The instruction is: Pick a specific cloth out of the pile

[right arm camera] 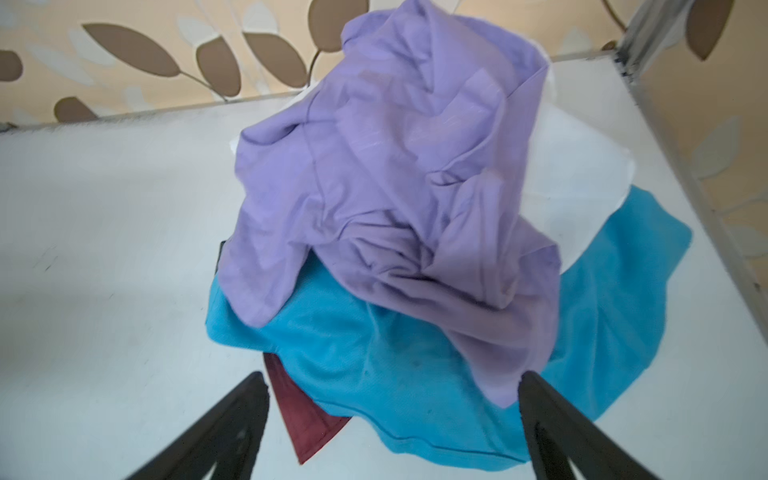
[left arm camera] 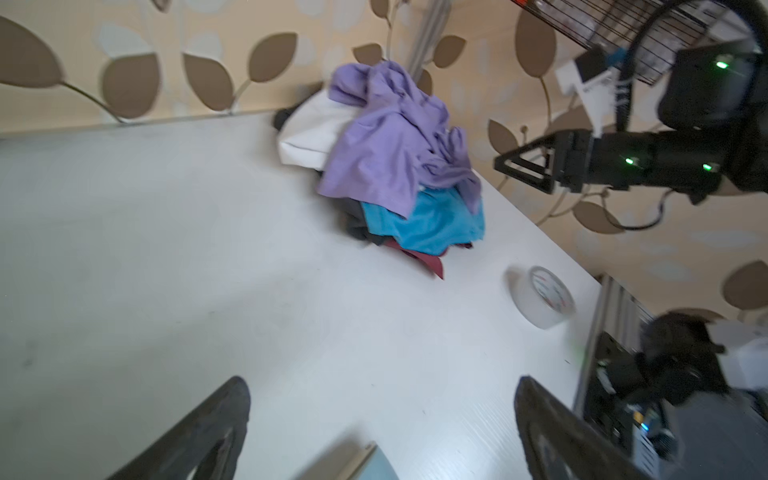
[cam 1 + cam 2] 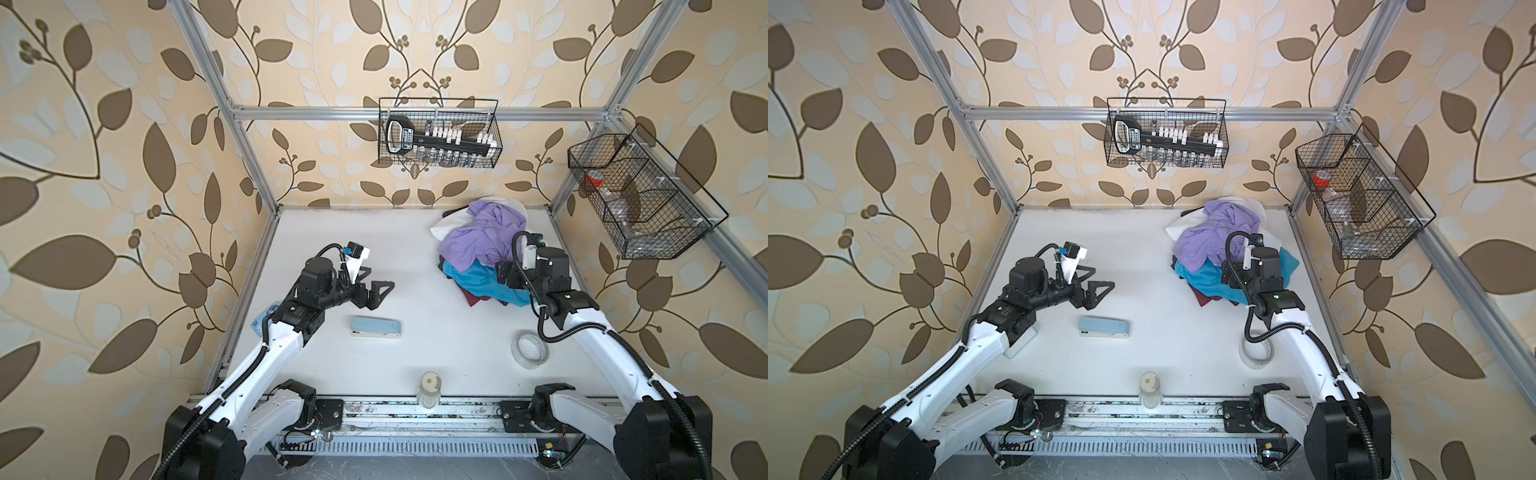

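seen from above, a white table (image 3: 332, 249) carries a pile (image 3: 484, 245) of soft garments toward 2 o'clock, near the far right corner. the turquoise cloth (image 1: 602, 291) lies low in the pile, on its 6 o'clock side, nearest the arms, with a tail running round toward 3 o'clock. a crumpled lavender cloth (image 1: 395, 166) is draped over it. a white garment (image 1: 582, 166) shows behind at 12 o'clock. a corner of a maroon cloth (image 1: 305, 419) pokes out underneath, and a dark grey garment (image 2: 353, 216) shows at the pile's 9 o'clock edge.

the right gripper (image 1: 390, 382) hangs over the pile's near edge, its 2 black jaws spread wide and holding nothing. the turquoise cloth lies below the gap. in the left wrist view this gripper looks clear of the fabric. the left gripper (image 2: 382, 384) hovers over bare table toward 9 o'clock, well apart from the pile, jaws also spread and empty.

a pale blue stapler (image 3: 376, 326) lies flat near the table's middle, at 6 o'clock of the left gripper. a roll of clear tape (image 3: 530, 349) lies at 4 o'clock, and a small bottle (image 3: 430, 390) stands at the 6 o'clock edge.
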`<state>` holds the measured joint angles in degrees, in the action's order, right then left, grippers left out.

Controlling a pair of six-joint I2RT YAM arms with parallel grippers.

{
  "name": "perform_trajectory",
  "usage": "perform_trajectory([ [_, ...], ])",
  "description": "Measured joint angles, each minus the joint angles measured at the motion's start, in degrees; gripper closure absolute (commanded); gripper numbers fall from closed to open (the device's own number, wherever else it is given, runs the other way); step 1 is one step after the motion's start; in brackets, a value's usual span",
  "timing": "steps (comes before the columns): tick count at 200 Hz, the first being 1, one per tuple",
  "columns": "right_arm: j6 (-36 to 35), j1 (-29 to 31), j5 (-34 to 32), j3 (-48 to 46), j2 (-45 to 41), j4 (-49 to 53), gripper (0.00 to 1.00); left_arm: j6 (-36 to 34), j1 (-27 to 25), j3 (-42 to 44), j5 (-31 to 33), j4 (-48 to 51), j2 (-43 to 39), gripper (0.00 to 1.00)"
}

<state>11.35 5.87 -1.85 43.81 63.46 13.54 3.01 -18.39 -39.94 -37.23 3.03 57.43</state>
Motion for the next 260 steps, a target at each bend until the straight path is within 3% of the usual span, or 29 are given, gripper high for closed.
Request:
perform_trajectory([
  [42, 1.38, 1.97, 0.90, 0.02, 8.15, 1.38, 0.14, -4.79, -3.67, -1.75, -6.32, 6.60, 2.21, 0.01],
  [85, 2.43, 2.03, 1.33, 0.00, 14.14, 1.55, 0.34, -8.83, -7.78, -2.95, -5.97, 11.78, 2.19, 0.01],
  [131, 3.67, 2.97, 0.87, 0.09, 19.12, 1.29, 0.45, -9.81, -8.33, -2.95, -4.28, 13.22, 1.29, 0.01],
  [197, 5.16, 3.45, -0.98, 0.22, 20.31, 0.68, 0.67, -10.43, -8.70, -2.95, -2.84, 13.33, 0.72, 0.01],
  [260, 5.55, 3.48, -1.86, 0.24, 19.67, 0.61, 0.79, -10.49, -9.07, -2.95, -2.62, 13.51, 0.72, 0.01],
])
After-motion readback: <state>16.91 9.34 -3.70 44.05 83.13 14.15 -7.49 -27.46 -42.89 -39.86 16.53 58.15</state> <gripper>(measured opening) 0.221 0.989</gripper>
